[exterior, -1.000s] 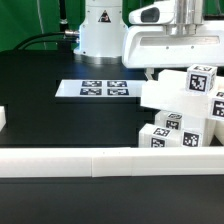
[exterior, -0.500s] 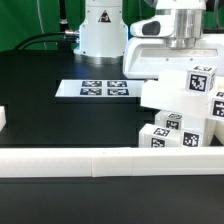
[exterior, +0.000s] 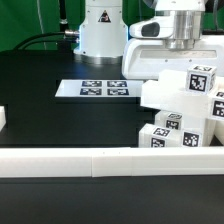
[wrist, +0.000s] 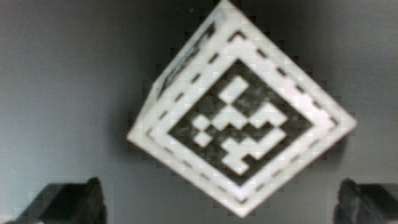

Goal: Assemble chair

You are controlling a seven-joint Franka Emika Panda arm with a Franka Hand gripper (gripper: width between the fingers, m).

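chair pieces point(exterior: 165, 97): glossy white blocks, piled together at the exterior view's right on the black table point(exterior: 60, 120), just behind the long white rail point(exterior: 90, 160). Black-and-white square tags on several faces; the top tag point(exterior: 200, 78) sits tilted. The pile is cut off by the frame edge, so I can't tell which piece is which or how they join.

arm point(exterior: 175, 25) hangs behind the pile. Its lower end is hidden by the top block, so the fingers don't show from there.

Wrist view: fingers point(wrist: 71, 200) appear only as two dark tips, spread wide, nothing clamped between them. Beyond them one white tagged face point(wrist: 235, 115) fills the view, turned so it reads as a diamond, blurry. Can't tell whether the fingers touch that face.

marker board point(exterior: 104, 89) lies flat on the table, partly behind the pile, toward the exterior view's left. small white object point(exterior: 3, 118) at that edge, mostly cropped, unidentifiable.
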